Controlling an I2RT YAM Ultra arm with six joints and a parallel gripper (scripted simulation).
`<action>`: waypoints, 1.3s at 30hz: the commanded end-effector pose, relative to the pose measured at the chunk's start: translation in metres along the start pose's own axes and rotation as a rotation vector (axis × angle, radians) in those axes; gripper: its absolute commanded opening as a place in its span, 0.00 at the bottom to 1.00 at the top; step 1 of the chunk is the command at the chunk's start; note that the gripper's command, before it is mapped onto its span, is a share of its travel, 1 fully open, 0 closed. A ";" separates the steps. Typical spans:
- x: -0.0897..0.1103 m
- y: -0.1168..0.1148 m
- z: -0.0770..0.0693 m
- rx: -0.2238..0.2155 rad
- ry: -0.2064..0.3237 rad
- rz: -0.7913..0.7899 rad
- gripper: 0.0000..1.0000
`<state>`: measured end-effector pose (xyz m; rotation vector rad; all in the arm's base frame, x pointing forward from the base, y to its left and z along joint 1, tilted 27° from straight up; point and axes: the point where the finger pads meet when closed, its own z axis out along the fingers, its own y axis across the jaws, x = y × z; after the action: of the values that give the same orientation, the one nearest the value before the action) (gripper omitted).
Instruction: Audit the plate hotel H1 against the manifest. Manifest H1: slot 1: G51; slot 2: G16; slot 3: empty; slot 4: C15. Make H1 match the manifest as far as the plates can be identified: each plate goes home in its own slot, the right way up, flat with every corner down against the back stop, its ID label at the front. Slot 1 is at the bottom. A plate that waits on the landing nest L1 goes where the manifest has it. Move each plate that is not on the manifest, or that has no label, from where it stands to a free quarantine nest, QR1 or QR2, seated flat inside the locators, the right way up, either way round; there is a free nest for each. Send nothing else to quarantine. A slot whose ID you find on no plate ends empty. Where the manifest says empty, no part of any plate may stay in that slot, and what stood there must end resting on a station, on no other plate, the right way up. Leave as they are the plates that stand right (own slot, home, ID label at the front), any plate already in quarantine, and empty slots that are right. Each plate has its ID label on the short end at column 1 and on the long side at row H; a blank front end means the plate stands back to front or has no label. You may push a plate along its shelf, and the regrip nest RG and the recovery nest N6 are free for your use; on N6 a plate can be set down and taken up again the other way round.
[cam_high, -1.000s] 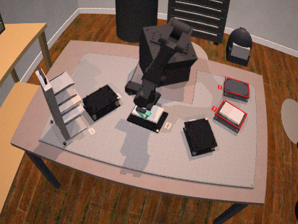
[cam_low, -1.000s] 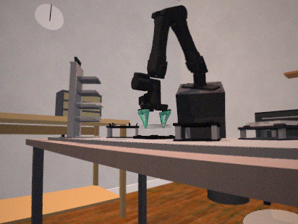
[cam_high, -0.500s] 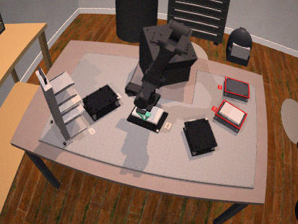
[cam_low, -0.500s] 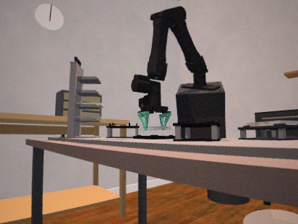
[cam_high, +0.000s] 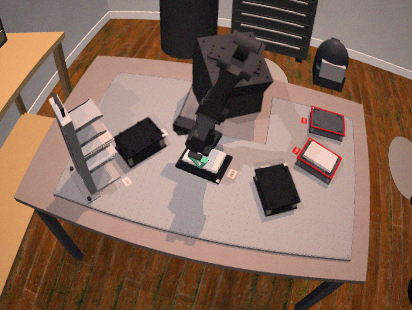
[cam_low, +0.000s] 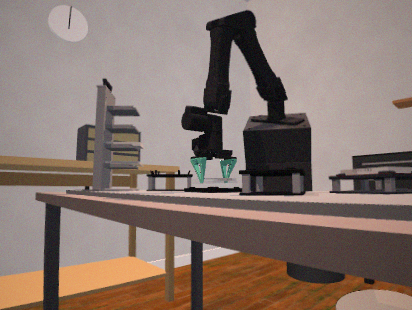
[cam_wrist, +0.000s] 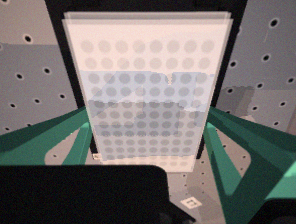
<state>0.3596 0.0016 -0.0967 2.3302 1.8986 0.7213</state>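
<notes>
A clear-white well plate (cam_high: 215, 159) (cam_low: 216, 179) (cam_wrist: 145, 55) is between the green fingers of my gripper (cam_high: 199, 160) (cam_low: 214, 181) (cam_wrist: 147, 111), which is shut on its long sides. The plate looks level and hangs just above the low black nest (cam_high: 200, 175) (cam_low: 212, 189). No ID is readable on it. The hotel (cam_high: 80, 150) (cam_low: 101, 140) stands at the left with four shelves beside its post; whether plates lie on them and their labels cannot be told. A white plate (cam_high: 320, 156) sits on the front red-edged nest.
The rear red-edged nest (cam_high: 327, 122) shows no plate. A black raised stand (cam_high: 140, 141) (cam_low: 169, 175) is between the hotel and the low nest. Another black raised stand (cam_high: 276, 189) (cam_low: 272, 173) is to the right of the low nest. The arm's base block (cam_high: 230, 80) (cam_low: 277, 145) is behind.
</notes>
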 end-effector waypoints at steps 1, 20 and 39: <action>-0.002 0.005 -0.001 -0.015 -0.011 0.000 0.86; -0.002 0.005 0.011 -0.015 -0.011 0.001 0.86; -0.002 0.005 0.012 -0.015 -0.011 0.001 1.00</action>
<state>0.3656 0.0044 -0.1083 2.3281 1.8949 0.7244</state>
